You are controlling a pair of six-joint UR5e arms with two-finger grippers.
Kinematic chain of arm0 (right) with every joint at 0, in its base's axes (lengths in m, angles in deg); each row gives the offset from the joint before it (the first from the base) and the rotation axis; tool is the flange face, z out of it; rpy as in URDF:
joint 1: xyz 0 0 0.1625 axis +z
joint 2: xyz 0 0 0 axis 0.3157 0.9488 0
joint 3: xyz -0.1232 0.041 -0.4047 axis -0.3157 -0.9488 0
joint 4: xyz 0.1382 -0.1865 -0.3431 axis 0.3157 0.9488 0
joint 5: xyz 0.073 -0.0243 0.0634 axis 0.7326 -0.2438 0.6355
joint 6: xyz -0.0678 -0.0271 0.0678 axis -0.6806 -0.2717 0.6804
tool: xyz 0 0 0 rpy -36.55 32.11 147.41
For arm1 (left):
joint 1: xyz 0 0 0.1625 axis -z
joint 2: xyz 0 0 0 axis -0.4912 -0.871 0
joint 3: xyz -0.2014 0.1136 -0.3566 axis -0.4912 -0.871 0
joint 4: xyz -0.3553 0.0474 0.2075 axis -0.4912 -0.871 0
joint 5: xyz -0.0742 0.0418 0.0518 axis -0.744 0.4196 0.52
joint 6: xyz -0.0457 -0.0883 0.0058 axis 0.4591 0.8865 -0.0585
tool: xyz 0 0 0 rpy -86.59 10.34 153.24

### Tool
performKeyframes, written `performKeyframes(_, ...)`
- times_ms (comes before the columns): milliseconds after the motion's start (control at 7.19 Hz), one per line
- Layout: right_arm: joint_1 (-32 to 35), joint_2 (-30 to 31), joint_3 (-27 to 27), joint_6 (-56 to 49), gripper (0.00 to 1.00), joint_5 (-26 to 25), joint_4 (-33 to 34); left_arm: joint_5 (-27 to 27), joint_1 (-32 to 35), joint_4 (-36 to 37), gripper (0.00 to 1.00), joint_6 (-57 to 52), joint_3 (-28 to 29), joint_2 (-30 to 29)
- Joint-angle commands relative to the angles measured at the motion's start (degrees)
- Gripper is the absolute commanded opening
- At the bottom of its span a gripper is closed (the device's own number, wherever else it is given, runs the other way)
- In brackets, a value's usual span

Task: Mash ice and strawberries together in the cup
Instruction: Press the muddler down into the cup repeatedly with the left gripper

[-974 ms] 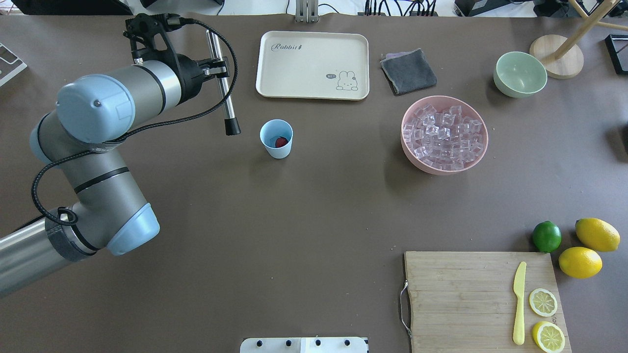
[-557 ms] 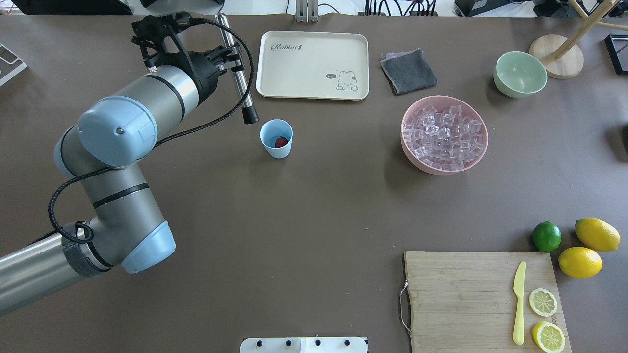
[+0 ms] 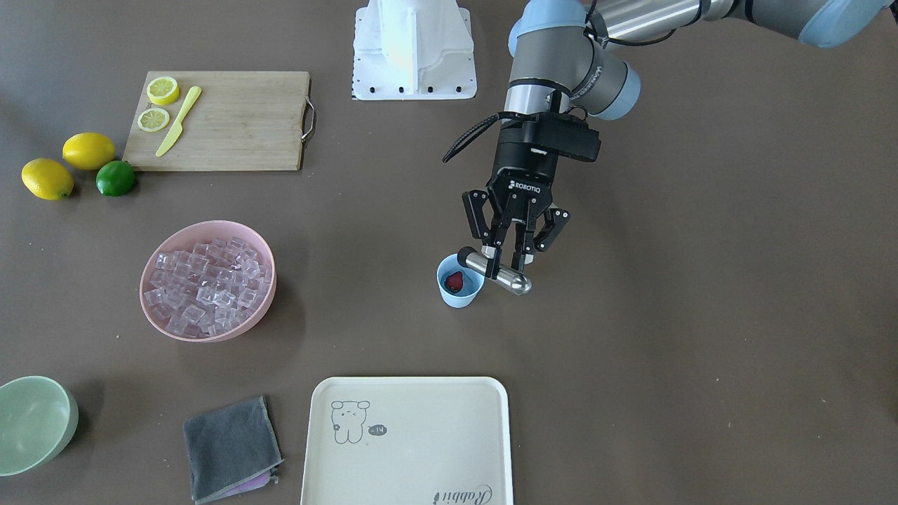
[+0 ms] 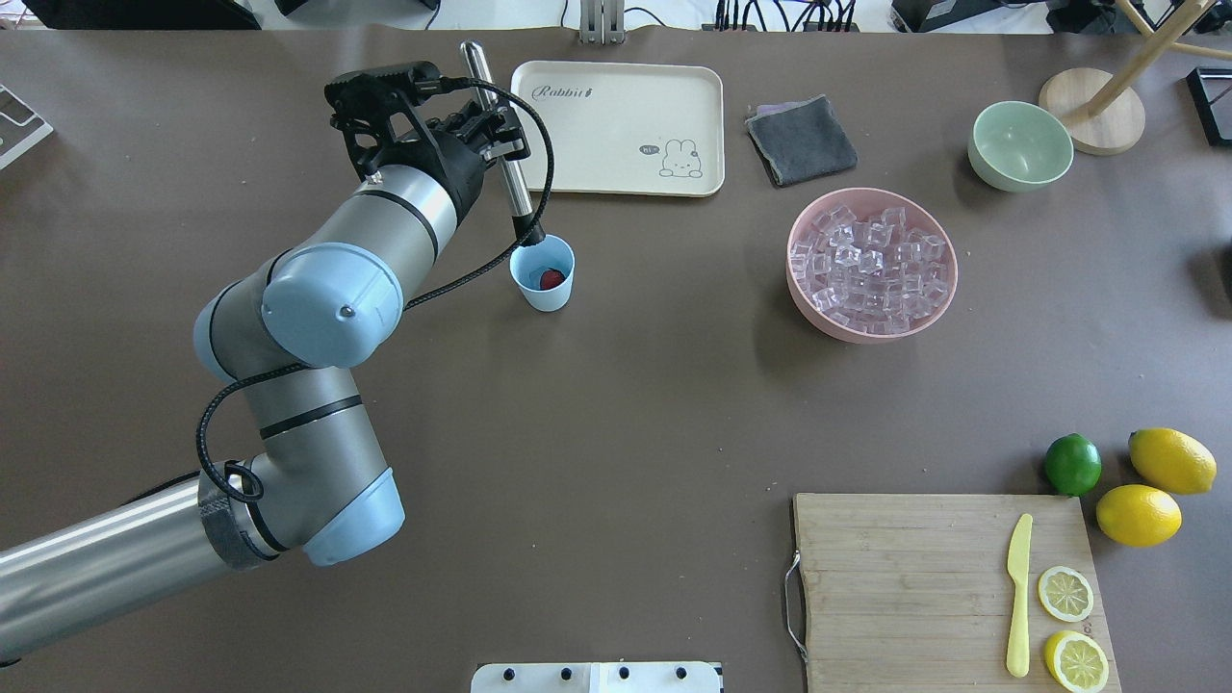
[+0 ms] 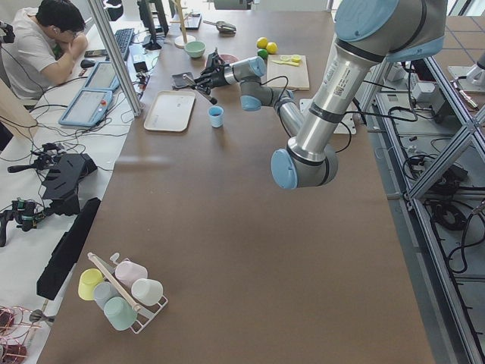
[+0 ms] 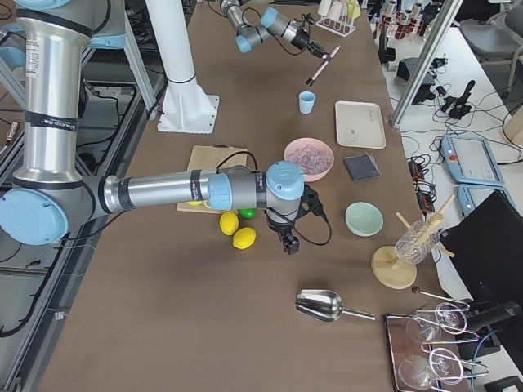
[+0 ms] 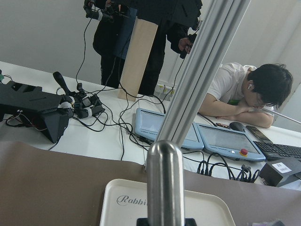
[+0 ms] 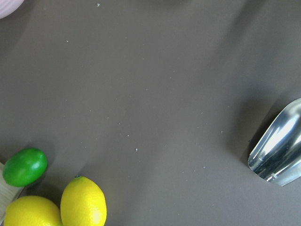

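Muddler point(image 4: 520, 202) reached cup point(image 4: 551, 300), strawberry point(image 4: 551, 279) inside, ice point(image 4: 871, 268) in bowl point(image 4: 864, 337)

light blue cup point(image 4: 547, 296), red strawberry point(image 4: 551, 279), pink bowl point(image 4: 866, 335), silver muddler point(image 4: 519, 195)

Little blue cup point(image 4: 553, 300) sits upright mid-table with one red strawberry point(image 4: 551, 279) inside. The clear ice cubes point(image 4: 871, 269) are all heaped in the pink bowl point(image 4: 847, 332), well apart.

- Left gripper point(image 3: 511, 264), clamped on a tilted metal muddler point(image 3: 502, 275), hovers just above the cup point(image 3: 459, 298).
- Right gripper point(image 6: 288, 243) points down, well apart from the cup; jaws unreadable.
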Motion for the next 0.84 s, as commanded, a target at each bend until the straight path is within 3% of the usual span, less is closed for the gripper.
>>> performKeyframes(0, 0.01, 0.02, -0.05, -0.05, 0.99, 0.04, -0.05, 0.91, -0.71, 0.04, 0.00, -0.03, 2.14, -0.18)
performKeyframes(696, 0.01, 0.02, -0.13, 0.13, 0.99, 0.12, 0.03, 1.44, -2.21, -0.66, 0.00, 0.24, 6.62, -0.54)
